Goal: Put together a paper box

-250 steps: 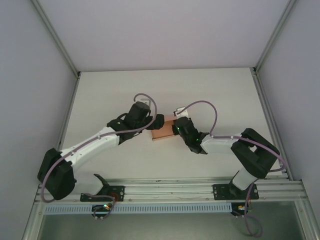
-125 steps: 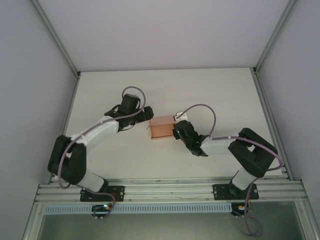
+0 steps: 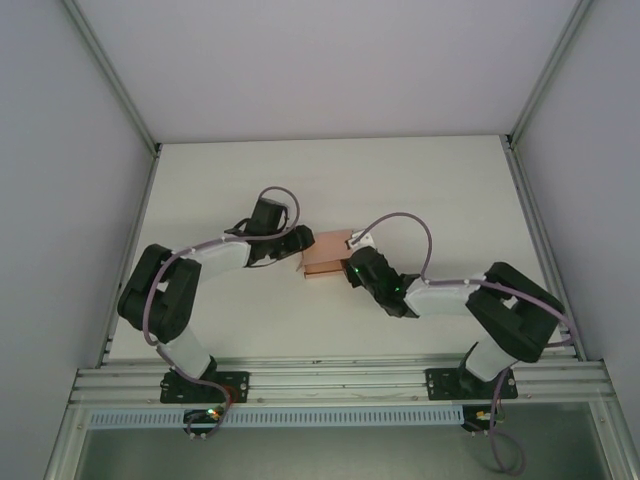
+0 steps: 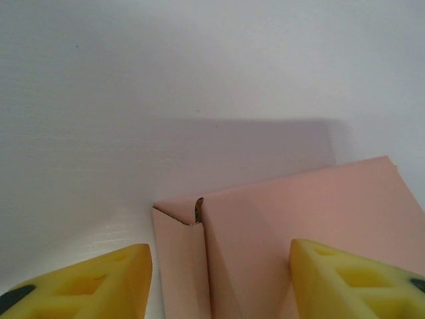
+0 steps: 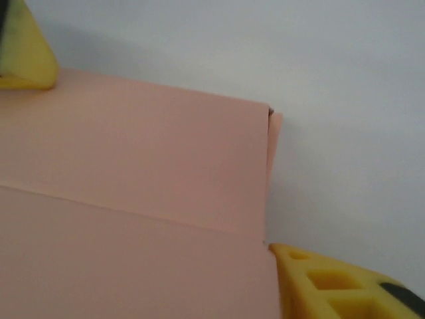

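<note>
Two arms meet mid-table over the paper box (image 3: pixel 325 257), which sits on the white table (image 3: pixel 400 160) a little left of centre, well clear of the enclosure walls and the near rail. Bare tabletop lies open behind it and to both sides. The left arm (image 3: pixel 215 255) comes in from the left, and the left gripper (image 3: pixel 300 245) is at the box's left end. The right arm (image 3: pixel 450 295) comes in from the right, and the right gripper (image 3: pixel 352 265) is at the box's near-right corner. The box is salmon-pink card, folded up, with a narrow side flap at the corner and a small slit where the panels meet. In the left wrist view the left gripper (image 4: pixel 219 256) is about half open and straddles that corner. One yellow finger (image 4: pixel 99 279) is over bare table, apart from the card, and the other (image 4: pixel 358 279) is over the top panel; no grip. In the right wrist view the right gripper (image 5: pixel 156 159) stands parted across the box. One finger (image 5: pixel 23 53) is at the far edge and the other (image 5: pixel 332 286) is right against the near corner. Whether they press the card cannot be told.
</note>
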Controlling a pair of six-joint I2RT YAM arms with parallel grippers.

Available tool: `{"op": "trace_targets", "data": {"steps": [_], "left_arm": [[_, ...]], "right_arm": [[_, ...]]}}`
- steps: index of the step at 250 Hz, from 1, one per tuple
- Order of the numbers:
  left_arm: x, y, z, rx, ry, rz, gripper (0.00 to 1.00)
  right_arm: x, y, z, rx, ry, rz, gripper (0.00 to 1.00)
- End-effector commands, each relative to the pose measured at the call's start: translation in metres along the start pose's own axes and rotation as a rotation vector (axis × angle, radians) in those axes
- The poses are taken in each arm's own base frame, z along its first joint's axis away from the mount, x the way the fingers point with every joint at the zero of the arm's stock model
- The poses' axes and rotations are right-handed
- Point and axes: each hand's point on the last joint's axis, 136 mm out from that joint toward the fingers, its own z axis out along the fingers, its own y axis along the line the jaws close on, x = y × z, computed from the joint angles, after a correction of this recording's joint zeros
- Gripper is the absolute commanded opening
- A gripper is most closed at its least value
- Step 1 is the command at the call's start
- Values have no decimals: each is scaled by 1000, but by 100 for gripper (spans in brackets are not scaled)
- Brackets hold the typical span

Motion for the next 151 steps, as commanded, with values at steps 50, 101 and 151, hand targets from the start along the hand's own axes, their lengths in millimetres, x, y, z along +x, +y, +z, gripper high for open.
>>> {"op": "trace_targets", "data": {"steps": [50, 101, 151], "left_arm": [[26, 32, 12, -45, 61, -44, 50], [30, 40, 13, -45, 41, -36, 44], [30, 41, 13, 4, 18, -30, 33]], "right_arm": [[21, -2, -42, -101, 73, -17, 82], [13, -3, -60, -154, 47, 39, 100], [-20, -9, -50, -242, 31, 264, 100]]}}
